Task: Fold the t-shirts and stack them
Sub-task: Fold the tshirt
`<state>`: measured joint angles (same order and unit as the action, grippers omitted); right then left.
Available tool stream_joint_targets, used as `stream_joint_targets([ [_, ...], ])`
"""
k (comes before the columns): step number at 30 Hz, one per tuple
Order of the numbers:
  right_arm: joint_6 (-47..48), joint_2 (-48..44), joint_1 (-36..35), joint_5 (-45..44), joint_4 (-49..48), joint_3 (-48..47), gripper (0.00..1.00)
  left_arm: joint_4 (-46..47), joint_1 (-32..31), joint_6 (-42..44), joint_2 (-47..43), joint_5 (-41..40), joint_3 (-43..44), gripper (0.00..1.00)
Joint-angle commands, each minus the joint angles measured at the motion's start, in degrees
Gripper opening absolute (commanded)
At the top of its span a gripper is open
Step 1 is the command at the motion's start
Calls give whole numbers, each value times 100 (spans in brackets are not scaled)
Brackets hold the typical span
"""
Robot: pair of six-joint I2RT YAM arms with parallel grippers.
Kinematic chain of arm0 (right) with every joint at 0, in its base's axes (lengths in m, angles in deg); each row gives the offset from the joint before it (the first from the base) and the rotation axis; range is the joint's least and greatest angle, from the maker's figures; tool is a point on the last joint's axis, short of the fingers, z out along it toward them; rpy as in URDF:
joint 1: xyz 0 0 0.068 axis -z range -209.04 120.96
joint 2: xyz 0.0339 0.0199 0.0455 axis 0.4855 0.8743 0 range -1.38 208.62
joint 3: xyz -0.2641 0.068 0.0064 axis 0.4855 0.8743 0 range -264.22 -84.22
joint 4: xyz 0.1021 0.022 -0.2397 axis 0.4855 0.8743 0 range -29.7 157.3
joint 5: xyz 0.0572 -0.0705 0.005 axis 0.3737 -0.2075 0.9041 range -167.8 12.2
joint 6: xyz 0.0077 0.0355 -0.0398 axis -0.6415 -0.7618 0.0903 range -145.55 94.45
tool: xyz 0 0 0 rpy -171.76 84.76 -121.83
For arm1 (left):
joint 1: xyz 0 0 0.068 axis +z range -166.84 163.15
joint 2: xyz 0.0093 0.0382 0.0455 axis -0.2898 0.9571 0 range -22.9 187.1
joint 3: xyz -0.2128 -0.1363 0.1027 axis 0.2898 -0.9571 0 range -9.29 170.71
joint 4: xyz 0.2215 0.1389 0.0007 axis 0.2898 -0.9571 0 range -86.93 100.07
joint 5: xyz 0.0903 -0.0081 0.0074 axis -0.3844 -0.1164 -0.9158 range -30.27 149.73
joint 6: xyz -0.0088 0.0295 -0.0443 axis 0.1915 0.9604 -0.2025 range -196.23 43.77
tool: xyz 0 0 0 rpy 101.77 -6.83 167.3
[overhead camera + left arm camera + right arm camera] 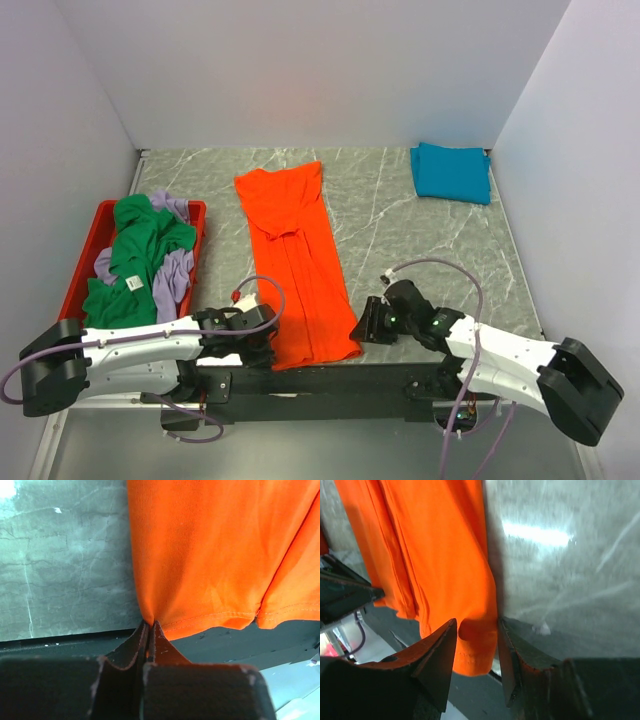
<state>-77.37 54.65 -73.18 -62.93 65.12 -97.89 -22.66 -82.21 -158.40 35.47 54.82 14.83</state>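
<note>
1. Black wedge-shaped fingers of the left gripper (150, 630) are pressed flat together. They pinch the stitched hem at the near-left corner of the orange t-shirt (295, 255).
2. At that shirt's near-right corner stands the right gripper (476, 627). Its scuffed black jaws are spread, and the hem corner lies loose in the gap between them. Whether the cloth touches either pad cannot be told.
3. The orange t-shirt is a fine, smooth knit, folded lengthwise into a long narrow strip with soft ridges down its middle. It lies flat on the grey, marble-veined table (420, 240), and its near hem reaches the table's front edge.
4. Well to the far right of the orange shirt lies a teal-blue t-shirt (450, 172), folded into a rough square.
5. Left of the orange shirt sits a shallow red plastic tray (85, 262). It holds a crumpled green t-shirt (140, 250) with a white label, heaped together with rumpled pale lavender cloth (176, 275).
</note>
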Motion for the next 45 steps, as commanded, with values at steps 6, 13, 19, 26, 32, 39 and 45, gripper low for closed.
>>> stream_joint_targets([
  [6, 197, -426, -147, -29, 1592, 304, 49, -638, -47, 210, -97, 60, -21, 1],
  [13, 242, -198, -244, 252, 1391, 392, 49, -682, -38, 158, -212, 34, -56, 1],
  [19, 75, -128, -516, 288, 1232, 304, 48, -673, -47, 78, -291, 60, -127, 1],
  [26, -110, 118, -868, 288, 1012, 321, 37, -664, -47, 78, -317, 78, -136, 1],
  [32, -58, 268, -982, 191, 1082, 129, 20, -682, -47, 122, -387, 95, -100, 1],
  [39, 425, 153, -939, -186, 2003, -951, 0, -1016, 40, 455, -476, -317, 469, 1],
  [45, 971, 627, -710, -327, 2348, -2086, 0, -1052, 961, 1369, -291, -502, 1129, 1],
])
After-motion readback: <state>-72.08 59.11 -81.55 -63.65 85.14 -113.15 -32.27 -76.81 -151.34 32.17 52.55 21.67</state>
